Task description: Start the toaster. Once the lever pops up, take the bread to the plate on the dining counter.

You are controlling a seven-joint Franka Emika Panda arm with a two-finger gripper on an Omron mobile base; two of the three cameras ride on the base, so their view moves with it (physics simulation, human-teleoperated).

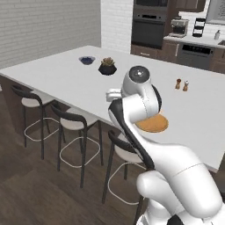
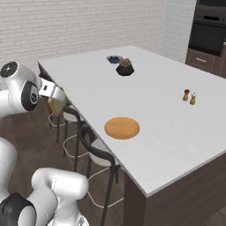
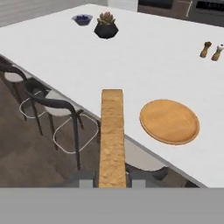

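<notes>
Hand view: gripper (image 3: pixel 112 178) pinching bread (image 3: pixel 112 135) edge-on, held above stools (image 3: pixel 57 107) just off counter (image 3: pixel 131 57) edge. Plate (image 3: pixel 169 121) lying flat on counter near that edge, beside bread but apart. Further back: potted plant (image 3: pixel 106 25), blue bowl (image 3: pixel 82 19), two shakers (image 3: pixel 211 50).

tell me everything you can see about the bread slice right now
The bread is a thin tan slice with a darker brown crust, seen edge-on in the hand view as a long, grainy strip. It hangs down on edge, clamped at its upper end in the gripper. It is held in the air over the stools, short of the dining counter, with the orange-brown plate beside it on the counter, not touching it.
</notes>
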